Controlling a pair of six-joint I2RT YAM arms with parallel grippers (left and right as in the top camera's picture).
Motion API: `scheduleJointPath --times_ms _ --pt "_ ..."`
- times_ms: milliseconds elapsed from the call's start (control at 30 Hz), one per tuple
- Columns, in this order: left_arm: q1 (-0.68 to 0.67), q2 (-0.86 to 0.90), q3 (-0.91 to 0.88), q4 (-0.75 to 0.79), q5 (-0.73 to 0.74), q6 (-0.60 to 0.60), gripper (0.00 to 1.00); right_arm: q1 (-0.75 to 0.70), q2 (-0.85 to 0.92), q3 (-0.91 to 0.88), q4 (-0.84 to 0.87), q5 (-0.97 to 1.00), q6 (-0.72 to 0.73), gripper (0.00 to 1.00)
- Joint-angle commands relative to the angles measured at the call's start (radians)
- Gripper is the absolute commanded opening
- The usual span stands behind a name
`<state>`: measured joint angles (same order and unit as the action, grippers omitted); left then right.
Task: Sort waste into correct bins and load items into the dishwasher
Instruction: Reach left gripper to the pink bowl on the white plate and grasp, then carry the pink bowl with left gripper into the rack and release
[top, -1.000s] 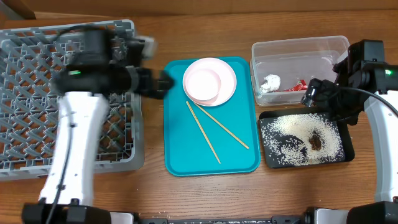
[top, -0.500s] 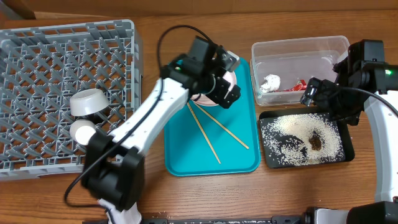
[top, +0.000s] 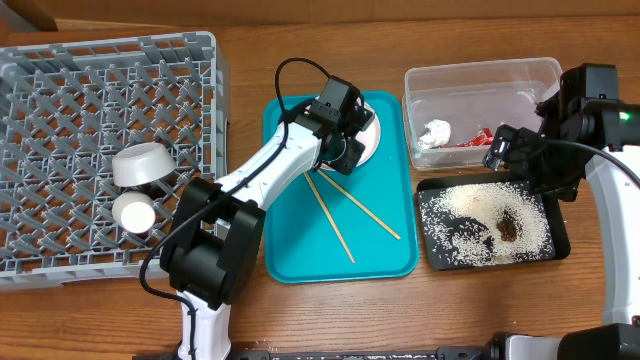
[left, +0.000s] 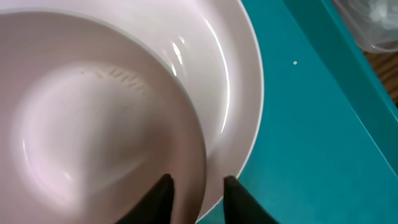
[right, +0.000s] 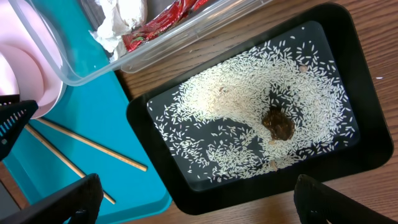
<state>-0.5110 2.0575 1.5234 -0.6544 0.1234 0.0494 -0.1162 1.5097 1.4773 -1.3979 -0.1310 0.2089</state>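
Observation:
A pale pinkish bowl (left: 93, 124) rests in the round white plate (left: 239, 93) on the teal tray. My left gripper (left: 198, 179) is closing on the bowl's rim, one finger inside the bowl and one over the plate. In the overhead view the left gripper (top: 345, 135) hides most of both. Two chopsticks (top: 360, 212) lie on the tray. The grey bowl (top: 140, 163) and white cup (top: 133, 211) sit in the dishwasher rack (top: 60, 100). My right gripper (right: 198, 205) hangs open over the black tray (right: 186, 186), which holds rice (right: 249, 112) and a brown bit (right: 278, 124).
The clear tub (top: 480, 75) at the back right holds the napkin (top: 436, 133) and the red wrapper (top: 478, 138). The teal tray (top: 290, 250) lies between the rack and the black tray (top: 433, 255).
My left arm swung from the rack over to the plate, came down and is closing from wide open onto the bowl's rim. The right arm has not moved.

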Motion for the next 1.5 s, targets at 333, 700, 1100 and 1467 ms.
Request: scheduleJointPath --times_ms 333,700,1100,1467 --pt "-0.006 0.001 0.077 -0.047 -0.023 -0.009 0.04 0.003 -0.014 0.011 0.001 -0.005 0.000 1.00" --pt "0.072 -0.098 0.434 -0.335 -0.021 -0.011 0.04 0.003 -0.014 0.011 0.000 -0.005 0.000 1.00" --pt "0.484 -0.181 0.482 -0.407 0.558 0.052 0.04 0.003 -0.014 0.011 0.000 -0.005 0.000 1.00" --pt "0.875 -0.022 0.481 -0.418 1.091 0.085 0.04 0.003 -0.014 0.011 -0.008 -0.005 0.000 1.00"
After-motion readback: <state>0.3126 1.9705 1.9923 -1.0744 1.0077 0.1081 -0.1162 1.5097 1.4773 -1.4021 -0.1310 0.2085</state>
